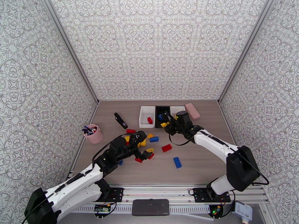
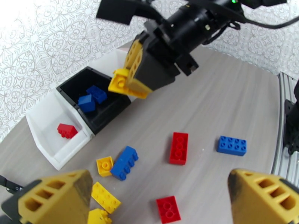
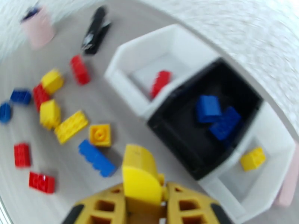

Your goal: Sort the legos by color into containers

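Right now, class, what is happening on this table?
The right gripper is shut on a yellow lego near the black tray. The left gripper hangs open over the loose legos. The left white tray holds one red lego, the black tray two blue legos, the right white tray another yellow brick.

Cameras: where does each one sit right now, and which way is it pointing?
Top external: above and behind the arm bases, looking down at the table; both arms show, left end effector and right end effector.
Left wrist: low over the loose legos, facing the trays; its own open fingers at the bottom corners.
Right wrist: above the trays, looking down; its own fingers shut on a yellow lego.
Shared: both wrist views show the black tray holding blue legos.
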Robot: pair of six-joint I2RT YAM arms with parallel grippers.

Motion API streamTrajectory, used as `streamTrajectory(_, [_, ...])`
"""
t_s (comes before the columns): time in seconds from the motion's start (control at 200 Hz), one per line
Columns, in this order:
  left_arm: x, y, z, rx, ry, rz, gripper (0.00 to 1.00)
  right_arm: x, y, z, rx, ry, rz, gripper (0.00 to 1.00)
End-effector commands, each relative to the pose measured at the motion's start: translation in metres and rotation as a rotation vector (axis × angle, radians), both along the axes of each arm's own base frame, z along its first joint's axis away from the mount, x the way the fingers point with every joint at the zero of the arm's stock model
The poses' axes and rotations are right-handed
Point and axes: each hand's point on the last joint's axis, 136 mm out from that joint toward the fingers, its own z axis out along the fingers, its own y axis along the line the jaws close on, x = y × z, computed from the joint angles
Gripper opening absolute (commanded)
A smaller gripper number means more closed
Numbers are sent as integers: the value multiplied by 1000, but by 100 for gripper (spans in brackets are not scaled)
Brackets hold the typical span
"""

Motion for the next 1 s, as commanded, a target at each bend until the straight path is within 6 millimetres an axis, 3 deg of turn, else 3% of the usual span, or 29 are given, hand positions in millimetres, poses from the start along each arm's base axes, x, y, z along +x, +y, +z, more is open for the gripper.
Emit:
streamTrajectory(0.0, [16, -11, 23, -52, -68, 16, 100, 27, -33, 30, 150, -60, -243, 13])
streamTrajectory(0.155, [28, -24, 32, -85, -97, 17, 100, 51, -73, 19, 159, -9, -415, 14])
streamTrajectory(0.4, [32, -39, 34, -96, -108, -5, 100, 97, -100, -15, 119, 74, -531, 13])
streamTrajectory(0.595, [32, -37, 29, -72, -103, -1, 100, 132, -99, -39, 73, 109, -548, 13])
streamTrajectory(0.755, [33, -37, 27, -62, -109, 3, 100, 147, -92, -57, 62, 142, -536, 15])
streamTrajectory(0.995, [32, -36, 22, -49, -101, -1, 100, 147, -90, -45, 79, 94, -516, 29])
